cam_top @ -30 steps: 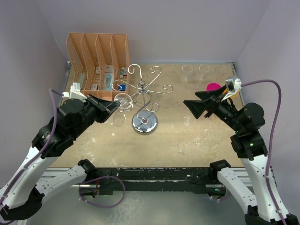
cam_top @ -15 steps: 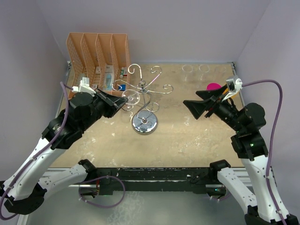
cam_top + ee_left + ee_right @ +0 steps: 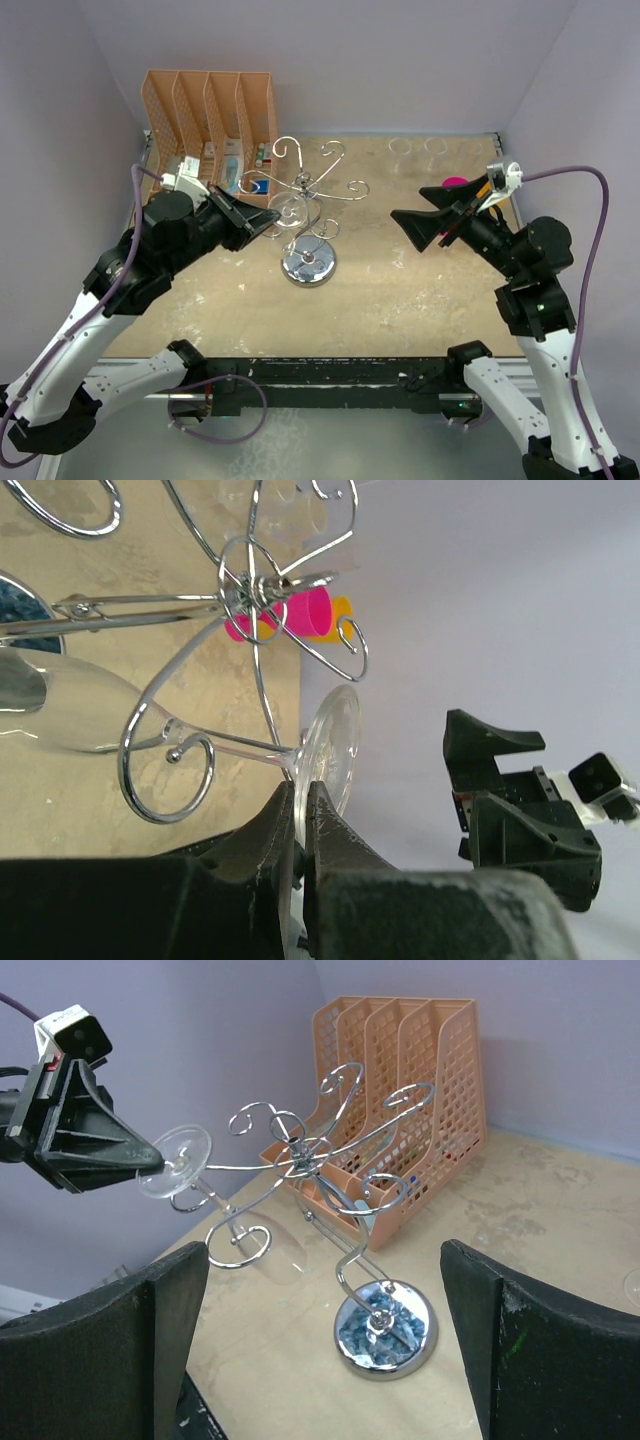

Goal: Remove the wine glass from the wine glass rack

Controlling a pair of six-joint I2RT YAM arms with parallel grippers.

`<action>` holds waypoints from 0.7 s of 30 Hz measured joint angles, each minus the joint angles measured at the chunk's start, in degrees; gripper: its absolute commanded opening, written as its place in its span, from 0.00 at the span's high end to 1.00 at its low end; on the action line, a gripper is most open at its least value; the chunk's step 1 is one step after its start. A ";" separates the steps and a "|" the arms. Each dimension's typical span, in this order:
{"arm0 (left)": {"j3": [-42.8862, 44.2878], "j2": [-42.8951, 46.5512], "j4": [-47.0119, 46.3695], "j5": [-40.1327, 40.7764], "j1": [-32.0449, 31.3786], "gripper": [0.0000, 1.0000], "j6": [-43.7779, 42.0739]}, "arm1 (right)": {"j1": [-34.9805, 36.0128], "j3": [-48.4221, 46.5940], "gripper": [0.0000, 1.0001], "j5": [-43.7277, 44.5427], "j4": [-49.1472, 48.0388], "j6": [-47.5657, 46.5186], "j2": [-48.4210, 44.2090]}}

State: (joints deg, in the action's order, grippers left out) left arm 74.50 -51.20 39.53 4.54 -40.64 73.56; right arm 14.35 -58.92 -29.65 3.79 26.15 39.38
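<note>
Wine glass (image 3: 335, 748): on the wine glass rack (image 3: 308, 262), lying nearly sideways, its stem passing through the curled end of one wire arm on the rack's left side. In the left wrist view the bowl points off to the left of the frame above the table (image 3: 400, 290). The round foot sits close to the camera, tilted and seen almost edge-on. Left gripper (image 3: 303, 792): both fingers are pressed together on the lower rim of the foot, pinching the thin disc between them. The right wrist view agrees: the tip of the left gripper meets the disc of the foot, and the stem runs from there down toward the curl. The bowl is hard to make out in that view, clear glass against the pale tabletop. The rack stands upright on its round chrome base, a little left of the table's middle, with its spiral arms fanning out from the central stem. An orange slotted file organizer (image 3: 210, 115) stands behind the rack at the far left corner; it is near the rack, but contact cannot be judged. Right gripper (image 3: 405, 229): fingers (image 3: 170, 1345) are spread wide apart, and it hangs above the right part of the table, well apart from the rack and facing it. A pink cup (image 3: 455, 184) sits by the far right edge behind the right gripper. The left wrist view shows an orange cup (image 3: 342, 615) just beside the pink one.
</note>
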 measured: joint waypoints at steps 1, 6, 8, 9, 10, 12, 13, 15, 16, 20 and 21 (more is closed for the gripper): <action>0.22 0.00 0.00 -0.74 0.00 1.00 -0.31 | 0.00 -0.07 0.00 -0.07 -0.13 -0.04 0.04; 0.39 0.22 1.33 -4.52 0.00 1.00 -1.36 | 0.00 -0.22 0.00 -0.17 -0.44 -0.17 0.04; 0.39 0.50 2.16 -5.68 0.00 1.00 -1.46 | 0.00 -0.22 0.00 -0.17 -0.59 -0.15 0.04; 0.39 0.68 2.40 -6.21 0.00 1.00 -1.64 | 0.00 -0.22 0.00 -0.17 -0.66 -0.15 0.04; 0.39 0.90 2.56 -6.84 0.00 1.00 -1.75 | 0.00 -0.22 0.00 -0.17 -0.72 -0.15 0.04; 0.39 1.42 2.64 -7.93 0.00 1.00 -1.86 | 0.00 -0.22 0.00 -0.17 -0.72 -0.15 0.07; 0.39 1.73 2.64 -8.57 0.00 1.00 -1.97 | 0.00 -0.22 0.00 -0.20 -0.72 -0.15 0.11; 0.39 2.36 2.67 -9.46 0.00 1.00 -2.25 | 0.00 -0.22 0.00 -0.46 -0.85 -0.15 0.28; 0.39 2.80 2.67 -9.97 0.00 1.00 -2.27 | 0.00 -0.22 0.00 -0.66 -1.01 -0.13 0.42; 0.39 4.37 2.47 -11.32 0.00 1.00 -2.23 | 0.00 -0.22 0.00 -1.97 -2.38 0.46 0.74; 0.39 4.79 2.25 -11.74 0.00 1.00 -2.21 | 0.00 -0.22 0.00 -2.51 -3.17 0.74 0.74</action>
State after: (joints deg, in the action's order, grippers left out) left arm 74.89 -46.41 41.78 -7.20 -40.64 71.35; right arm 14.35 -59.13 -32.16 0.62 26.89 40.12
